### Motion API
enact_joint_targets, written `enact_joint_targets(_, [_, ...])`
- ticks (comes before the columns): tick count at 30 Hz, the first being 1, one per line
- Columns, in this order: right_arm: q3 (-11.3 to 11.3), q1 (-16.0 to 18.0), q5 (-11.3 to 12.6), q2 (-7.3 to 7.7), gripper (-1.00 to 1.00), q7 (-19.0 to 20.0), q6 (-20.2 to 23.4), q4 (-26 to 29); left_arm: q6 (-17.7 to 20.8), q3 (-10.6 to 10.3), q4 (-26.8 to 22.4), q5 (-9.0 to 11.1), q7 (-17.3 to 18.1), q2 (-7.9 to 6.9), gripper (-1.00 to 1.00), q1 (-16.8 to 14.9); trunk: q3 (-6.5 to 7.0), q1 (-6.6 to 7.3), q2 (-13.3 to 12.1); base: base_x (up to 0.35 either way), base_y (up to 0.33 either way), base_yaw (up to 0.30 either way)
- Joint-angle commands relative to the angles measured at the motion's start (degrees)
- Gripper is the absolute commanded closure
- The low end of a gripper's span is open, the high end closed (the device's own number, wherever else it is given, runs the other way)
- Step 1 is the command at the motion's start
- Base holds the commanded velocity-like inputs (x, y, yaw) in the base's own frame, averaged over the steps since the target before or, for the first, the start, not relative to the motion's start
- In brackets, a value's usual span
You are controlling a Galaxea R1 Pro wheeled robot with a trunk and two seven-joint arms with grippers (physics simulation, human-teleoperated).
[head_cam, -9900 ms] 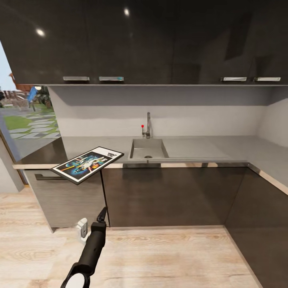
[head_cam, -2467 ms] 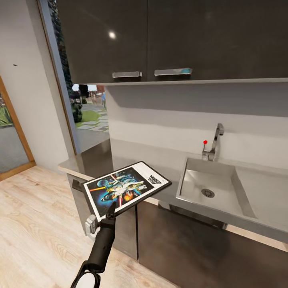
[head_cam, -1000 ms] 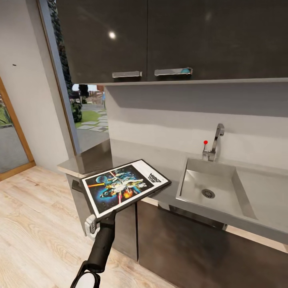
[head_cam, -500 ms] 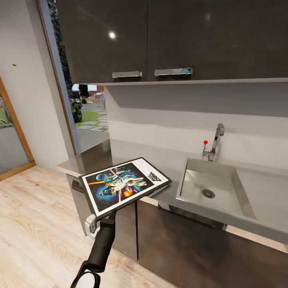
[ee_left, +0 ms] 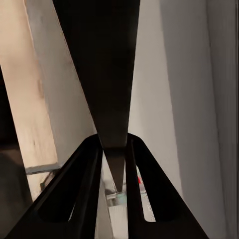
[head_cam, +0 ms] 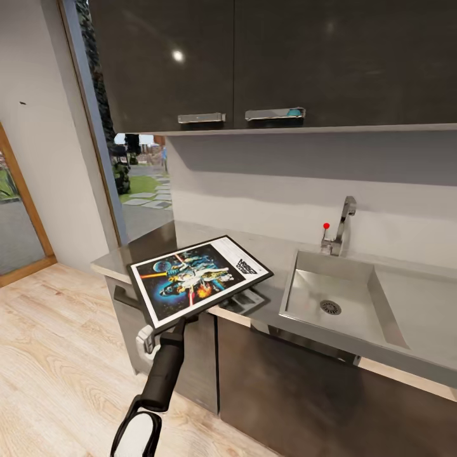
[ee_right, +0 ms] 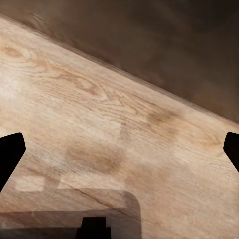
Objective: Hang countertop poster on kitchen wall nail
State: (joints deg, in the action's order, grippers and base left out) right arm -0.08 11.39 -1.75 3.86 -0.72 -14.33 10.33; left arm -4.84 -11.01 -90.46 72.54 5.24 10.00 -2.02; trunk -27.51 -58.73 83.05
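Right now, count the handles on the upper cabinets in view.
2. One handle sits at the bottom edge of the left door, the other handle just right of it on the next door. More may lie beyond the frame to the right.

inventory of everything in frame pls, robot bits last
poster: 1, black frame, white border, dark blue artwork; tilted up off the counter's left end, near edge pinched by the left tool
kitchen countertop: 1, light grey; under the upper cabinets
sink: 1, steel; set into the countertop, right of the poster
tap: 1, chrome with a red dot; behind the sink
upper cabinets: dark, two metal handles showing; above the counter
lower cabinets: dark; under the counter
wall nail: 1, dark speck; pale wall at far left
floor: light wood
left tool: 1, black; shut on the poster's edge
right tool: 1, black fingertips wide apart; over the wood floor
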Motion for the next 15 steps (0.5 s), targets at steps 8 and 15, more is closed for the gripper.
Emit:
enact_joint_targets(8, [0.0,0.0,-0.2,0.00,-1.00,-0.1,-0.2,0.0,-0.2,-0.1,0.0,0.5,0.2,0.00,1.00,-1.3,-0.06,0.00,0.0,0.000,0.000,0.000])
enact_joint_targets(15, [0.0,0.0,-0.2,0.00,-1.00,-0.1,-0.2,0.0,-0.2,-0.1,0.0,0.5,0.2,0.00,1.00,-1.3,-0.06,0.00,0.0,-0.084,0.000,0.000])
